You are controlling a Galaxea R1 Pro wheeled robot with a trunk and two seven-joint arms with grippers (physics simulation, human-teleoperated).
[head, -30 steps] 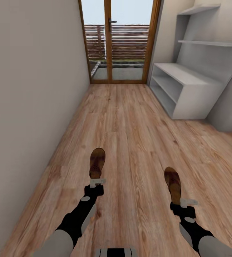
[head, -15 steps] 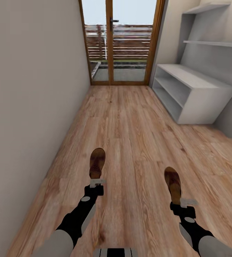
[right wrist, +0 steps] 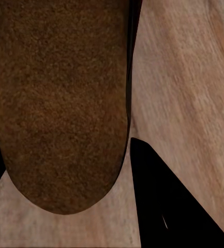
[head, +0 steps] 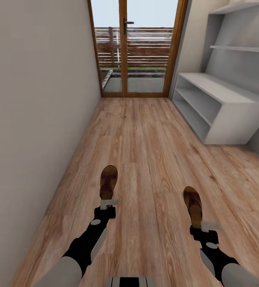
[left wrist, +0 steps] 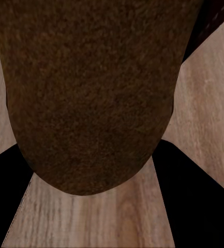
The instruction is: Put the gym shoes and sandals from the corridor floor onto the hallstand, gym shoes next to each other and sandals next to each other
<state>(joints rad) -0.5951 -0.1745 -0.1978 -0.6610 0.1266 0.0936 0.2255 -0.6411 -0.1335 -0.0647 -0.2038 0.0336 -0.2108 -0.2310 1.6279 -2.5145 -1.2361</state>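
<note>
Two dark brown sandals hang above the corridor floor (head: 145,139), one in each hand. My left gripper (head: 107,204) is shut on the heel of the left sandal (head: 108,182), whose brown sole (left wrist: 86,93) looms close in the left wrist view. My right gripper (head: 205,226) is shut on the heel of the right sandal (head: 192,203), and its sole (right wrist: 60,103) is seen from beneath in the right wrist view. The white hallstand (head: 221,91) stands ahead at the right, its top and shelves bare. The gym shoes are out of view.
A plain wall (head: 33,99) runs along the left side. A wood-framed glass door (head: 133,48) closes the corridor's far end. Higher wall shelves (head: 241,48) hang above the hallstand. Open floor lies between me and the rack.
The whole picture has shifted, so the camera has moved: the hallstand now sits larger and further right. Both arms and their sandals keep the same place in the view.
</note>
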